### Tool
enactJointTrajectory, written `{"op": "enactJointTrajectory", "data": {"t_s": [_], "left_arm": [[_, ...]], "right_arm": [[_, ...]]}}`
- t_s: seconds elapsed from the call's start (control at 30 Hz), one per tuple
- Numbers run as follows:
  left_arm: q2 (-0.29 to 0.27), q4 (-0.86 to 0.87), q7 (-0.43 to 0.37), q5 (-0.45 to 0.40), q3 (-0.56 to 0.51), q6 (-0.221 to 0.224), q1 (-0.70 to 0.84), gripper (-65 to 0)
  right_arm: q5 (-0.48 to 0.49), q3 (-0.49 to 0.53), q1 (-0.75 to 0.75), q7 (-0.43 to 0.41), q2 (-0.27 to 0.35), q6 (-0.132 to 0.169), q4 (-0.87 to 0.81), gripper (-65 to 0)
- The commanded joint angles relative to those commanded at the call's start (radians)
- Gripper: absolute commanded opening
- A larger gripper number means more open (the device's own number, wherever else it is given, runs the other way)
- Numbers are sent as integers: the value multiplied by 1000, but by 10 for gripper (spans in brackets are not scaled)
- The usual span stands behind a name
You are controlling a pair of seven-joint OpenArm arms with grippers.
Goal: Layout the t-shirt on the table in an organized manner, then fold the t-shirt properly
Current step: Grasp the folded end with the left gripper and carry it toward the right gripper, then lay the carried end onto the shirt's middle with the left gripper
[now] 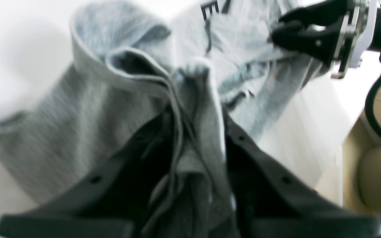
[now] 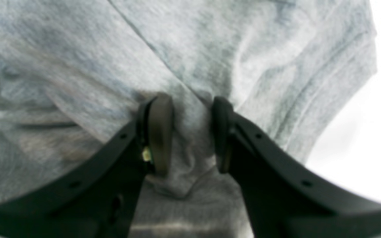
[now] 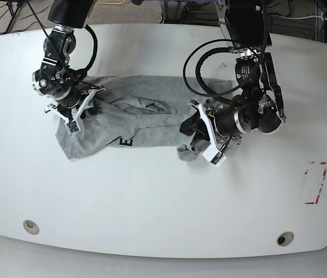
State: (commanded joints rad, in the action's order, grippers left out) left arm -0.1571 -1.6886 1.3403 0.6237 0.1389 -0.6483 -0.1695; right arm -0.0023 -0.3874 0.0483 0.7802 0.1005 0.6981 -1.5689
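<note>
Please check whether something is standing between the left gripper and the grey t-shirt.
Nothing visible stands between them: the left wrist view shows a raised fold of the t-shirt running directly between the fingers of the left gripper.

Black letter "E" (image 3: 126, 142) readable on grey t-shirt (image 3: 157, 136).

The left gripper (image 3: 187, 130) is closed, raised a little and reaching inward; the right gripper (image 3: 77, 123) hangs low, its fingers (image 2: 157, 132) angled together. Both arms extend from the base view's top edge, well apart.
</note>
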Motion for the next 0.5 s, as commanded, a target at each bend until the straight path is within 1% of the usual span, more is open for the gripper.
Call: {"op": "enactJointTrajectory", "data": {"t_s": [0.03, 0.07, 0.13, 0.17, 0.2, 0.23, 0.33, 0.4, 0.43, 0.5], "left_arm": [[0, 6, 0, 2, -5, 6, -5, -453], [0, 20, 0, 3, -20, 21, -17, -401], [0, 37, 0, 5, -52, 29, -28, -350], [0, 43, 2, 11, -83, 29, -34, -314], [0, 46, 2, 20, -100, 29, -37, -301], [0, 49, 5, 46, -124, 29, -43, -297], [0, 49, 18, 123, -166, 29, -58, -311], [0, 48, 52, 150, -163, 28, -71, -310], [0, 48, 56, 157, -153, 25, -80, -310], [0, 48, 56, 172, -117, 5, -97, -310]], "right_arm": [[0, 0, 0, 0, 0, 0, 0, -453], [0, 0, 0, 0, 0, 0, 0, -453], [0, 0, 0, 0, 0, 0, 0, -453], [0, 0, 2, 0, 0, 0, 0, -453], [0, 0, 2, 0, 0, 0, 0, -453], [0, 0, 2, 0, 0, 0, 0, -453], [0, 0, 2, 0, -2, 0, 0, -453], [0, 0, 2, 0, -2, 0, 0, -453], [0, 2, 2, 0, -2, 0, 0, -453], [0, 2, 2, 0, -2, 0, 0, -453]]}}
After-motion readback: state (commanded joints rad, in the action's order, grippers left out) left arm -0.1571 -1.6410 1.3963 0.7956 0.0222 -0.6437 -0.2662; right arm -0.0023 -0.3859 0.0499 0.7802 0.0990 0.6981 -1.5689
